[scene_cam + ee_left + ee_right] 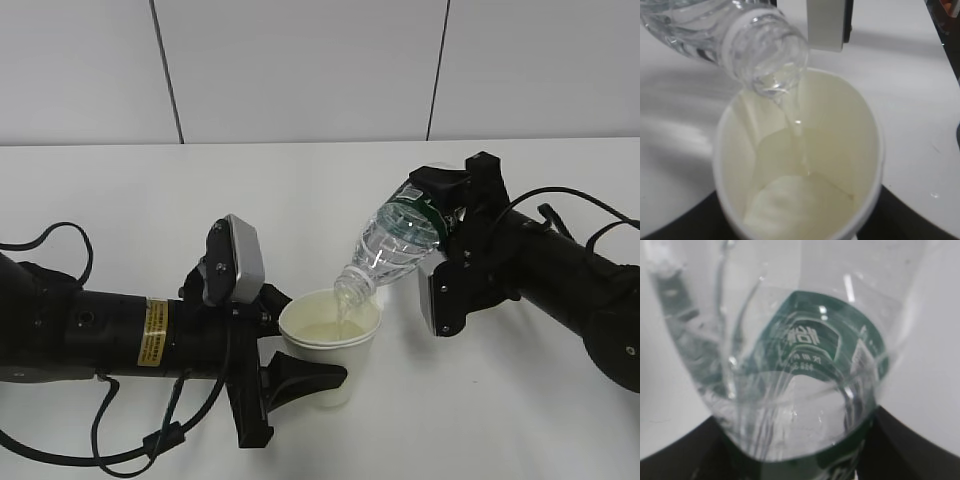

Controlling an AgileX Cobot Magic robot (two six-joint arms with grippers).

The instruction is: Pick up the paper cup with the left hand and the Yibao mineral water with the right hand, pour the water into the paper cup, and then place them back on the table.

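Note:
My left gripper [300,375] is shut on the cream-white paper cup [335,350], held just above the white table [300,190]. My right gripper [440,235] is shut on the Yibao mineral water bottle [395,240] at its green label, tilted neck-down to the left. The bottle's open neck [352,288] hangs over the cup's rim and a thin stream of water runs into the cup. In the left wrist view the cup [840,150] fills the frame, with the bottle mouth [772,60] above it and water pooling at the bottom. In the right wrist view the bottle [800,380] sits between the black fingers [910,450].
A grey-white wall with dark seams stands behind the table's far edge [300,143]. Black cables loop beside each arm, at the left [60,240] and at the right [580,200]. Bare tabletop lies behind and between the arms.

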